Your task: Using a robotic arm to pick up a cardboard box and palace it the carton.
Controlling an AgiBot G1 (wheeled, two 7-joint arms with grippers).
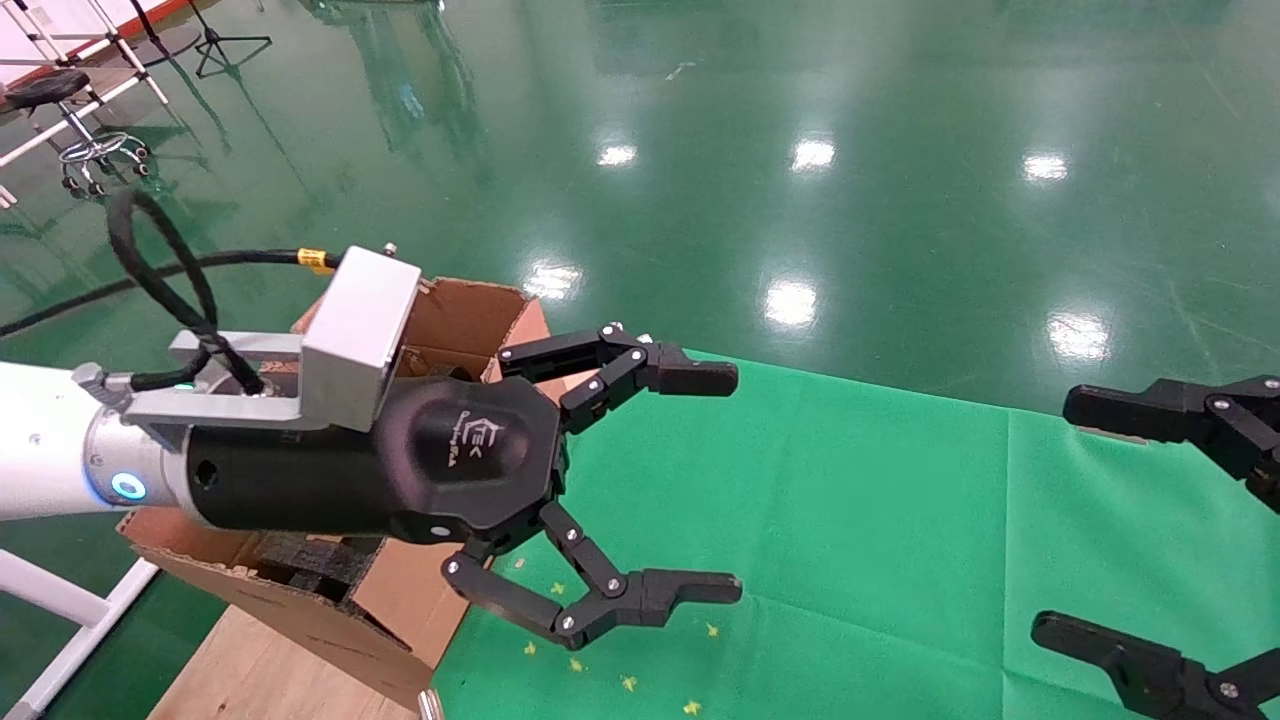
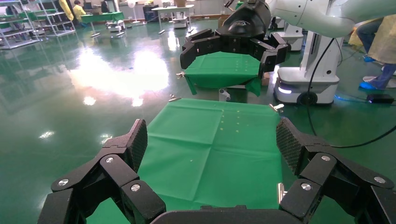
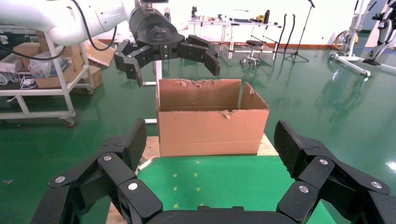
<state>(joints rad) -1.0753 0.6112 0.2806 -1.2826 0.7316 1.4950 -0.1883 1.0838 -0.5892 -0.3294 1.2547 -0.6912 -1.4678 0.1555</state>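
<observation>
**Left end effector open above carton edge; right end effector open at worktop edge**

Left arm: white jointed robotic arm [image 1: 40,440] with black wrist, silver box-shaped block and black cable, reaching in from the left in the head view. Black linked-finger left end effector [image 1: 735,480] held in the air, part over the near rim of the carton and part over the green cloth. Fingers spread wide, nothing between them; the same wide, empty spread in the left wrist view [image 2: 212,144].

Carton: large brown corrugated cardboard carton [image 1: 470,320] with ragged torn flap edges, standing at the left end of the green-cloth-covered worktop [image 1: 880,520], on a bare wooden board. Top open. Dark foam blocks [image 1: 310,565] visible inside, below the wrist. In the right wrist view, carton [image 3: 210,128] upright beyond the cloth, with the left end effector [image 3: 170,60] above its rim, not touching it.

Right arm: all-black right end effector [image 1: 1050,520] at the right edge of the head view, over the cloth, well apart from the left one. Fingers wide open and empty, likewise in the right wrist view [image 3: 210,144].

Small taped cardboard box: not in view in any picture. Small yellow specks [image 1: 630,683] scattered on the cloth near the carton.
</observation>
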